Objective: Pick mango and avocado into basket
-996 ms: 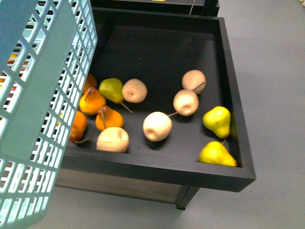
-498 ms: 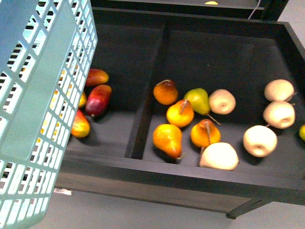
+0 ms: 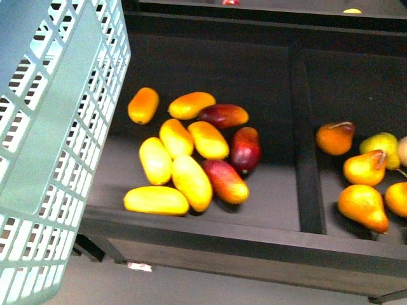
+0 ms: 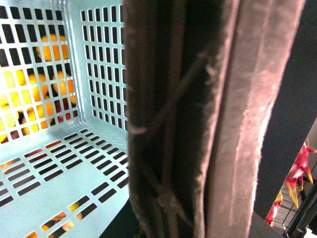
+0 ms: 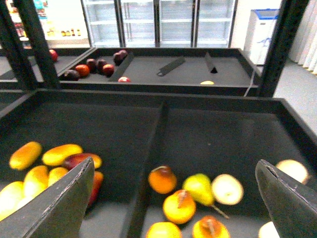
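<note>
Right tool [image 5: 174, 166] gapes wide, holding nothing. We see the mangoes [image 3: 191, 181] heaped in the left compartment of the bin [image 3: 210, 238] — yellow, orange, red — with the basket [image 3: 57, 146] just beside them and pears [image 3: 364, 208] past the divider [image 3: 304, 159].
</note>
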